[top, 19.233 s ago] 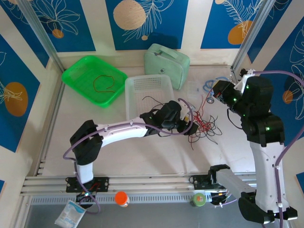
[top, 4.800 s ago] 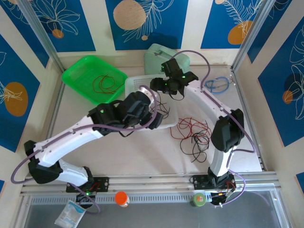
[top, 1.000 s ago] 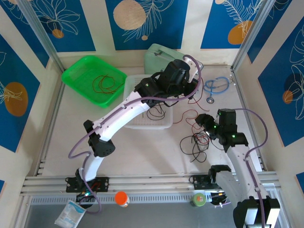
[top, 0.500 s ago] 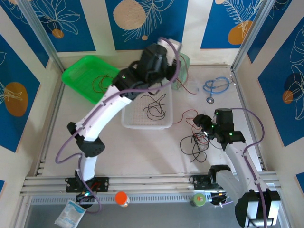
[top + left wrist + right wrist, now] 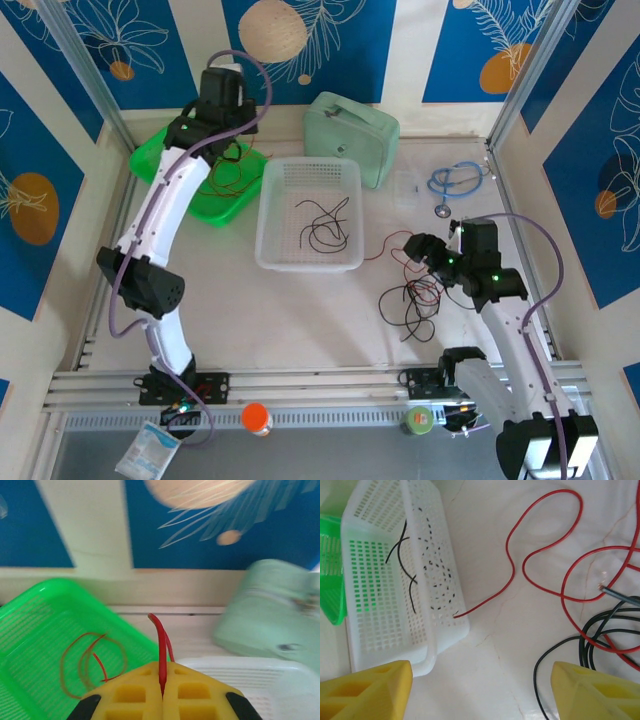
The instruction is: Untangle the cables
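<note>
A red wire (image 5: 161, 647), pinched between the left fingers (image 5: 135, 695), is judged due for release into the green tray (image 5: 30, 630) beyond them; the right fingers (image 5: 365, 685) are spread.

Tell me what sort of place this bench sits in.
Probably a staged robot test cell: aluminium frame posts, printed blue wall panels, and a table with a green basket and a white basket.

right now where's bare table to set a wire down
Bare table lies between the white basket and the near rail, and left of the basket below the green tray. Crowded right of the basket: the wire tangle by the right gripper.
</note>
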`<state>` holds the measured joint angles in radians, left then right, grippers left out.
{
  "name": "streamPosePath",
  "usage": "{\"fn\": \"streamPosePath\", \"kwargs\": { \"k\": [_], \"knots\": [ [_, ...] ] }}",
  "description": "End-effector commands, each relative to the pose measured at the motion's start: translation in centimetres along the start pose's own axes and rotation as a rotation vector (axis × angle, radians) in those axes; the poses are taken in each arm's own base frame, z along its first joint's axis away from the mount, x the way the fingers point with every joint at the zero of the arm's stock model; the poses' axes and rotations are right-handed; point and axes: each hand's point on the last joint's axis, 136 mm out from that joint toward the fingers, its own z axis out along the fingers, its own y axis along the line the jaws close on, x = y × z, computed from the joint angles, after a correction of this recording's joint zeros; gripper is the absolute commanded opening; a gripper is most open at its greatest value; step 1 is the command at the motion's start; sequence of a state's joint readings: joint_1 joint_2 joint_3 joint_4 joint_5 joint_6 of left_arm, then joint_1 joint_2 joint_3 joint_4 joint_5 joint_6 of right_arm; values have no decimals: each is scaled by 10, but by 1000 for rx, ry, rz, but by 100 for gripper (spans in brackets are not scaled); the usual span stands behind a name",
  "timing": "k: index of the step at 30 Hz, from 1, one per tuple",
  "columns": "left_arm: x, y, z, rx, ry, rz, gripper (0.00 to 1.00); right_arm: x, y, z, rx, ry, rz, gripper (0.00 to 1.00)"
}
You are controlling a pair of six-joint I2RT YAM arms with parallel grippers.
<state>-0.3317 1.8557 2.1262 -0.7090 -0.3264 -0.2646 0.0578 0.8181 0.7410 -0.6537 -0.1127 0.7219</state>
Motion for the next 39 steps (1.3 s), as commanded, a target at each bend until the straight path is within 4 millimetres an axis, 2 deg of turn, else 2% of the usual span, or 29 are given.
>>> {"fn": "streamPosePath", "kwargs": {
  "k": [1, 7, 10, 13, 16, 20, 21, 23, 26, 27, 30, 34, 39],
  "knots": [
    [-5, 45, 15, -77, -35, -105, 0, 15, 9, -11, -22, 64, -47, 73],
    [44, 108, 81, -215, 71, -179, 0, 21, 5, -21, 18, 67, -64, 73],
    [71, 128, 108, -240, 123, -225, 0, 23, 2, -23, 38, 73, -64, 73],
    [99, 132, 133, -212, 176, -263, 0, 23, -1, -23, 51, 72, -60, 73],
    [123, 121, 156, -152, 228, -270, 0, 23, -2, -21, 57, 73, -53, 73],
    [154, 118, 175, -143, 299, -282, 0, 23, -1, -19, 63, 80, -54, 73],
    [161, 119, 178, -146, 315, -283, 7, 23, -1, -19, 65, 81, -58, 73],
    [169, 119, 181, -150, 334, -285, 28, 23, 0, -19, 69, 79, -63, 73],
    [172, 120, 179, -156, 341, -276, 63, 22, 0, -20, 77, 77, -68, 74],
    [171, 121, 177, -159, 338, -270, 78, 22, 0, -20, 80, 77, -70, 74],
    [163, 121, 170, -161, 332, -246, 99, 20, -2, -20, 103, 78, -68, 74],
    [143, 117, 152, -138, 303, -217, 100, 19, -11, -20, 172, 81, -57, 74],
    [101, 96, 118, -34, 217, -190, 100, 16, -20, -16, 256, 96, -51, 72]
  ]
}}
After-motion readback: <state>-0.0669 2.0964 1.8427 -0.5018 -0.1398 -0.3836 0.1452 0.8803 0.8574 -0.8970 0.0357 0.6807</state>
